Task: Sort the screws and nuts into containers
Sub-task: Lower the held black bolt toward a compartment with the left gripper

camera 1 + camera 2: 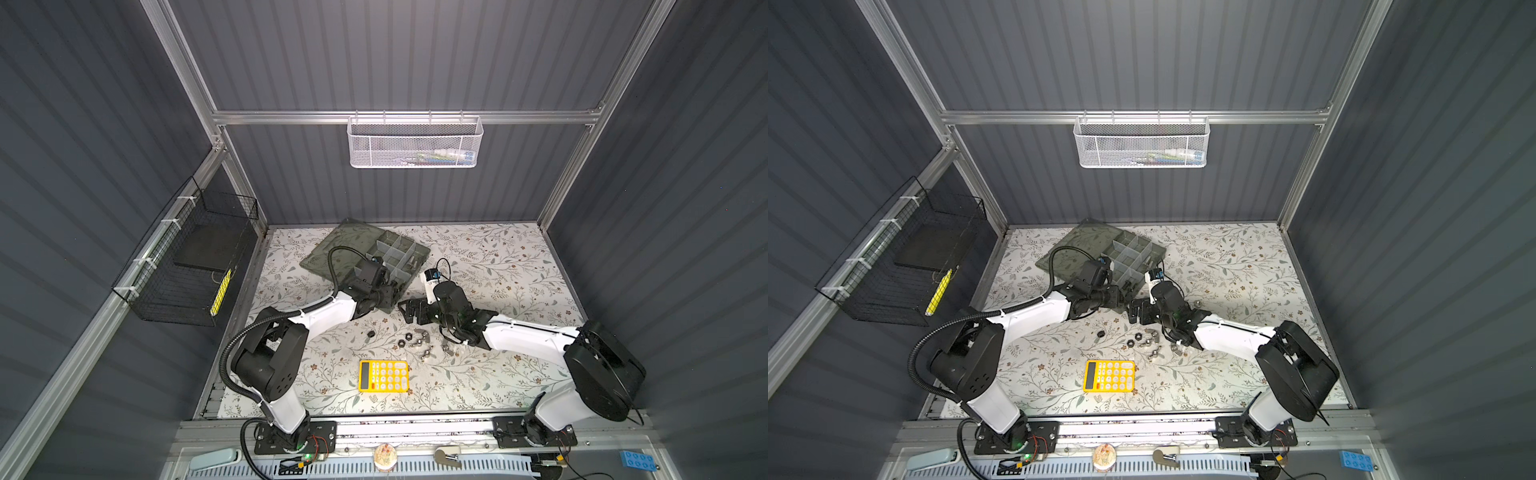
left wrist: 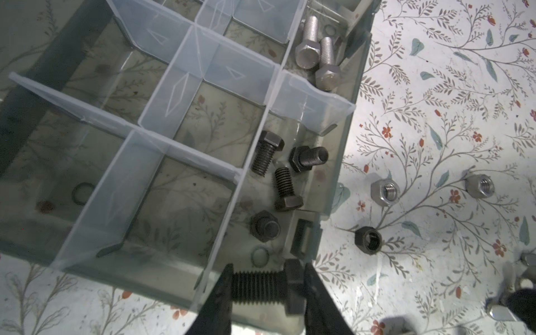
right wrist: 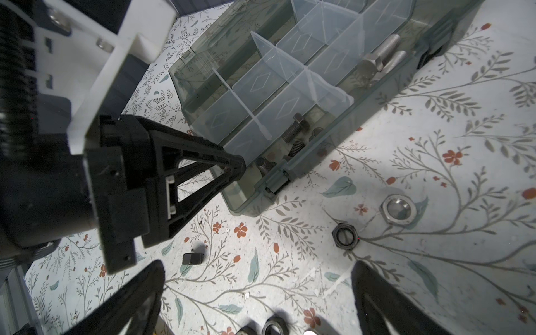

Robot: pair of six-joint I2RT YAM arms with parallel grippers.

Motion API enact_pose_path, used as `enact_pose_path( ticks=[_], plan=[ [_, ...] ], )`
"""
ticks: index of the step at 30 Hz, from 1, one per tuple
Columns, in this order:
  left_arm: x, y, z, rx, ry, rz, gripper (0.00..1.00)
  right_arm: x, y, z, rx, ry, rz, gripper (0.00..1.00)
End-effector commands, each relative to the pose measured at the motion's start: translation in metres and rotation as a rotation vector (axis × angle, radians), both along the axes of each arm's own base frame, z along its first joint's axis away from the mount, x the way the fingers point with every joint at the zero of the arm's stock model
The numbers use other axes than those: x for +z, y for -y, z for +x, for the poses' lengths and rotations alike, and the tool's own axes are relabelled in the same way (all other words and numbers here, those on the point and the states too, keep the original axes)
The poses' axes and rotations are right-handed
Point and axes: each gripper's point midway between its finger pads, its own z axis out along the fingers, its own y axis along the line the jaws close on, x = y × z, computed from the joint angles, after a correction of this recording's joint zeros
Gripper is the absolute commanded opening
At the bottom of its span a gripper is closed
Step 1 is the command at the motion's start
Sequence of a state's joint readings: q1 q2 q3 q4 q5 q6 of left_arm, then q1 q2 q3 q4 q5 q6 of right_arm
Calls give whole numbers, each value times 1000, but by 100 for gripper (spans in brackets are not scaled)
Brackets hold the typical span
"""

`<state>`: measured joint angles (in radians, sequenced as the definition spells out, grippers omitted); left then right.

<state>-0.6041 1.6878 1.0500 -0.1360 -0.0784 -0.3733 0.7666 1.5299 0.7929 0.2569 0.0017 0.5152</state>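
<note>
Black screw [image 2: 255,288], gripped end to end by your left end effector [image 2: 266,280], hangs at the edge of the compartment [image 2: 252,200] holding four black screws [image 2: 284,185]: likely the placing step, so nudge inward and release; your right end effector [image 3: 258,269] gapes empty above loose nuts [image 3: 385,215] on the desk [image 3: 290,261].

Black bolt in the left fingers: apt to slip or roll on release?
Black bolt is pinched end to end between the fingers, so it may pivot. Looks solid metal: probably stiff, heavy for its size. Hex head should limit rolling once it lands in the box.
</note>
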Motion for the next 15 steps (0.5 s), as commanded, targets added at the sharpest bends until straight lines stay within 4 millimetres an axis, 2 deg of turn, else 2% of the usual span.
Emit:
enact_pose_path(
  ticks=[1,15],
  plan=[
    [30,9,4,-24,52,-26,32,5,1,-1,-2,9,9,99],
    [-4,5,-3,-24,-1,20,33,4,9,-1,-18,11,23,99]
  ],
)
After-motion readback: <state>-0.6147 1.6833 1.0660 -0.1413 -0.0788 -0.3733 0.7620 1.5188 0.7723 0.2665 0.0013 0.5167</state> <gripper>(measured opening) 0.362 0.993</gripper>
